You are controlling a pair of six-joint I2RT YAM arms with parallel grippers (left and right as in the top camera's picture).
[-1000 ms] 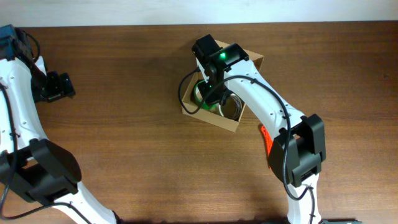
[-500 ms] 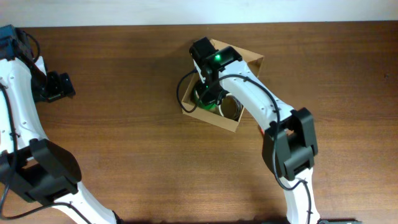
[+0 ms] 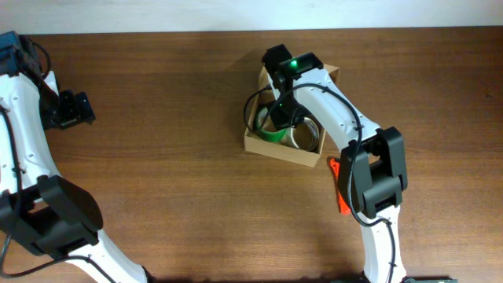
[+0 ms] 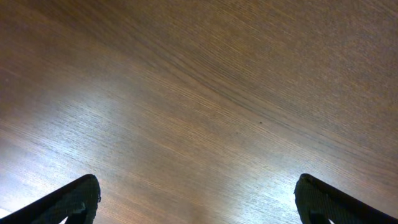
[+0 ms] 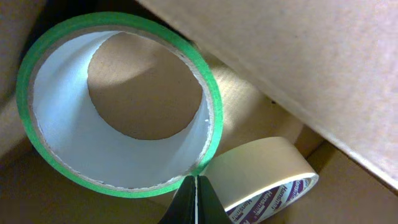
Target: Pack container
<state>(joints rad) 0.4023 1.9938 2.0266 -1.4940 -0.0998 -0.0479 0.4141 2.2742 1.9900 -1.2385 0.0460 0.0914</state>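
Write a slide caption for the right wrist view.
View past the shut right gripper onto a green tape roll and a beige tape roll inside the cardboard box.

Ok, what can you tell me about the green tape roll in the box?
The green tape roll is a wide ring: green outer face and rim, white inner wall, open core showing the cardboard floor. It lies core-up inside the container, in its left part seen from overhead. The cream tape roll sits tilted against its side. The right gripper, shut, hangs at its rim; contact is unclear.
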